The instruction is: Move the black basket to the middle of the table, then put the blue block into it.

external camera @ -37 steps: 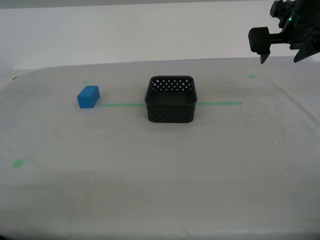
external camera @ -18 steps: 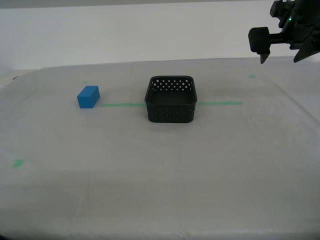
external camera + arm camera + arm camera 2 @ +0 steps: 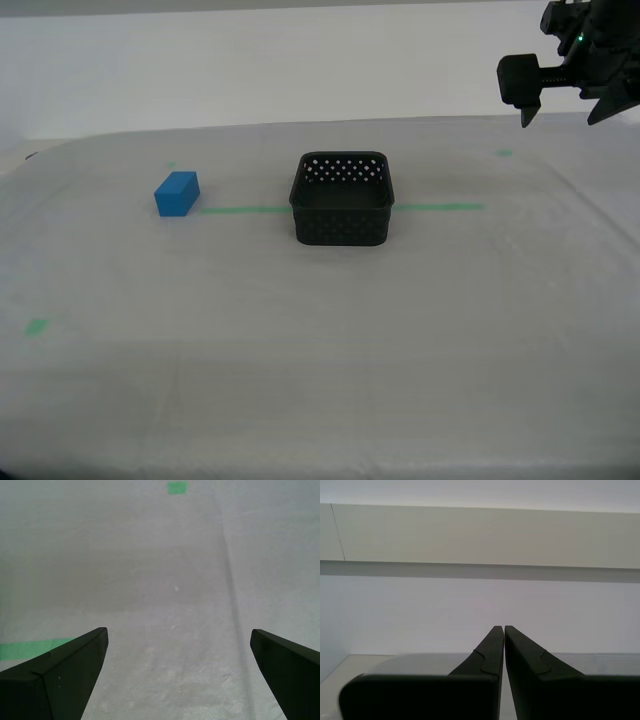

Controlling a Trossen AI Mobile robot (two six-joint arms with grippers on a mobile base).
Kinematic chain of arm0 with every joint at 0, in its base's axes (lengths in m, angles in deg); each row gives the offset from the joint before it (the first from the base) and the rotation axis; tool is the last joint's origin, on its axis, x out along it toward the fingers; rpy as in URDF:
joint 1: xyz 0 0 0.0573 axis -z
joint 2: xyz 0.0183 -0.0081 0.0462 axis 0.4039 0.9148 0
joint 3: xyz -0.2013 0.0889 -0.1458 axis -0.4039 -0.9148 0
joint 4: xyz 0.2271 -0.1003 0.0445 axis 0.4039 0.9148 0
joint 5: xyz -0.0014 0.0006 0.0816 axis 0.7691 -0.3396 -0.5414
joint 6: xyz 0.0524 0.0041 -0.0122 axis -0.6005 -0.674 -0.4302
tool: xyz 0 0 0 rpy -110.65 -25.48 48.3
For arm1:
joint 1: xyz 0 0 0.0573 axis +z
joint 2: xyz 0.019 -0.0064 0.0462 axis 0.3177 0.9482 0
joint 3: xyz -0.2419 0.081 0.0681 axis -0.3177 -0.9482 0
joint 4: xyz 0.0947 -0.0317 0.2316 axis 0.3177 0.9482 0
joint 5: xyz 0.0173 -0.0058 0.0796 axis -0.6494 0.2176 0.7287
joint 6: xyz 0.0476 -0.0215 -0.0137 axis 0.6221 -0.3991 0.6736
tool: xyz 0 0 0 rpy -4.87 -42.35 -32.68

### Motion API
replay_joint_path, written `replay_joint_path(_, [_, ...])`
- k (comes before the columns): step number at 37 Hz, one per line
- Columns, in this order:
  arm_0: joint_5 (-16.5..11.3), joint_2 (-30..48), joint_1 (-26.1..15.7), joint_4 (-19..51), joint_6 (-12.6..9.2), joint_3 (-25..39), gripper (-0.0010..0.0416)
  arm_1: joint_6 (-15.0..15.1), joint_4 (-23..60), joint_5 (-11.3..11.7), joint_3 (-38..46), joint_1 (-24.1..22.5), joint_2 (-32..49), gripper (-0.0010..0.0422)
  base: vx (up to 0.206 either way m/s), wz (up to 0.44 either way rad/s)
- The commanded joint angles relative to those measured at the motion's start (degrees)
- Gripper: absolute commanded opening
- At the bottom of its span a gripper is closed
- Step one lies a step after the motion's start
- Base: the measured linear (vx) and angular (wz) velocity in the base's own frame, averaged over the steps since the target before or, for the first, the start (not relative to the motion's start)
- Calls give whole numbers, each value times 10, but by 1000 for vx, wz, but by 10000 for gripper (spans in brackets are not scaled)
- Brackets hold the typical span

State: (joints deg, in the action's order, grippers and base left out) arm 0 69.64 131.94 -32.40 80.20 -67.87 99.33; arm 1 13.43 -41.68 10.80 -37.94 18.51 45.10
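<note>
Small square black perforated plastic basket (image 3: 342, 200): mid-table (image 3: 320, 350), empty. Bright-blue rectangular block (image 3: 177, 193): apart. My first gripper (image 3: 178, 645): jaws spread. My second gripper (image 3: 504, 629): jaws together, nothing held.

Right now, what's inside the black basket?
Nothing visible: the black basket shows only its perforated far wall. The near wall covers part of its floor. The blue block sits outside.

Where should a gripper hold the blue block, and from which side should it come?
Probably from above, with the fingers closing across the shorter width of the blue block. It lies flat and alone on the table, apart from the black basket, so its side faces are free.
</note>
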Motion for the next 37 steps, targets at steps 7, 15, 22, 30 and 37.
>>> replay_joint_path(7, [1, 0, 0, -1, -1, 0, 399, -2, -2, 0, 1, 0, 0, 0, 0, 0])
replay_joint_path(15, [1, 0, 0, -1, -1, 0, 399, -15, -2, 0, 1, 0, 0, 0, 0, 0])
replay_joint_path(22, [1, 0, 0, -1, -1, 0, 398, -14, 0, -4, 1, 0, 0, 0, 0, 0])
replay_joint_path(30, [1, 0, 0, -1, -1, 0, 398, -15, 12, -12, 1, 0, 0, 0, 0, 0])
replay_joint_path(37, [1, 0, 0, -1, -1, 0, 399, -19, 45, -11, 7, 0, 0, 22, 0, 0])
